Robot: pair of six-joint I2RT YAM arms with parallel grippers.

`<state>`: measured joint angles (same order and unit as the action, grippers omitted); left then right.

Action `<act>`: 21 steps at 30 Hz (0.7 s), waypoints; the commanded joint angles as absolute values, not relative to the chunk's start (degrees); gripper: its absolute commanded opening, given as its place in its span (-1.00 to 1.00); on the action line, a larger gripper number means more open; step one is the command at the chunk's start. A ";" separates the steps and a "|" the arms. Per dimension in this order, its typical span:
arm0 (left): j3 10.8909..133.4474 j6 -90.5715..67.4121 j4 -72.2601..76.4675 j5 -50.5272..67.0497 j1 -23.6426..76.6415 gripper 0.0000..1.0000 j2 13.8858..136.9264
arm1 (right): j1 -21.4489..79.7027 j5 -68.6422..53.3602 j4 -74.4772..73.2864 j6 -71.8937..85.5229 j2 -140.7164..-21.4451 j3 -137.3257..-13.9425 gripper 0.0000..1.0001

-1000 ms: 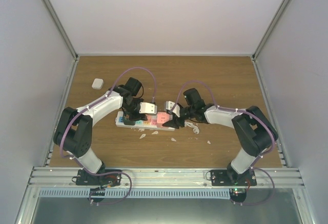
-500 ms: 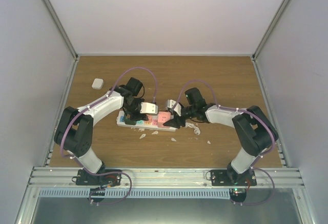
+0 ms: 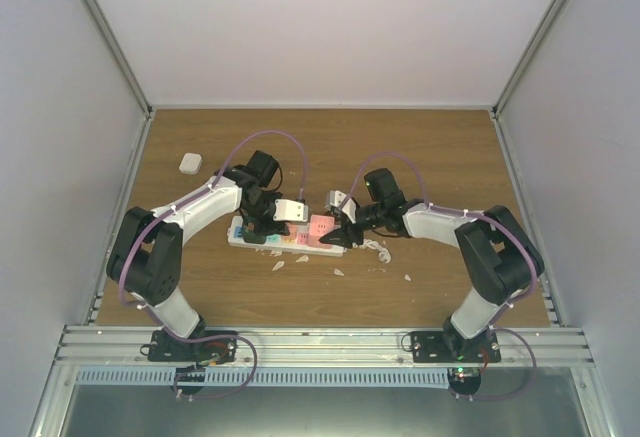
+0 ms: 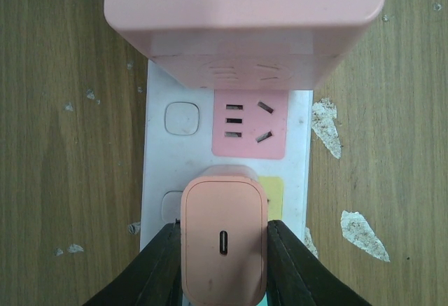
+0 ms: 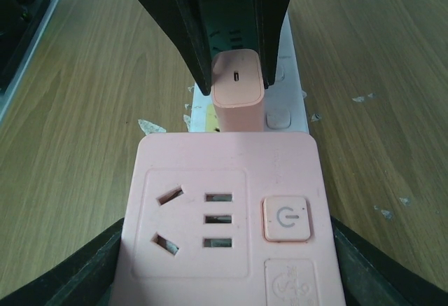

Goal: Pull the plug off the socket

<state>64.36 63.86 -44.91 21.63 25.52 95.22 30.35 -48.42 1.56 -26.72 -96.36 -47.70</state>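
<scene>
We see the left arm [image 3: 190, 209] and right arm [image 3: 440, 225] bend out at the elbows and reach inward, wrists low and close together. The left hand [image 3: 262, 227] points down, its fingers [image 4: 157, 267] pinching a plug [image 4: 224, 239] from both sides. The right hand [image 3: 340, 234] faces it, jaws about half wide, with fingers [image 5: 77, 271] pressed against a block [image 5: 227, 215].

Brown wood-grain desk [image 3: 430, 147], boxed in on three sides. Plain white back wall [image 3: 320, 27] along the far edge, with a matching left wall [image 3: 50, 157] and right wall [image 3: 600, 157]. Slanting aluminium posts [image 3: 108, 37] rising from both far corners. Ribbed aluminium rail [image 3: 320, 342] across the near edge. Pale flecks [image 3: 407, 278] dotting the wood. Soft, even light, with only faint shadows.
</scene>
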 commanded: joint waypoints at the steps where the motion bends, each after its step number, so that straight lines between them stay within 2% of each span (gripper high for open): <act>1: 61.14 63.46 -43.66 15.84 26.64 -0.66 100.81 | 30.58 -52.55 4.66 -27.53 -93.10 -48.34 -0.51; 15: 61.55 62.88 -43.59 15.67 26.67 -0.64 101.31 | 30.14 -54.51 3.69 -26.42 -92.36 -49.06 -0.51; 21: 63.79 62.09 -44.51 18.37 26.10 -0.46 100.47 | 28.16 -55.66 3.24 -24.93 -92.33 -49.60 -0.52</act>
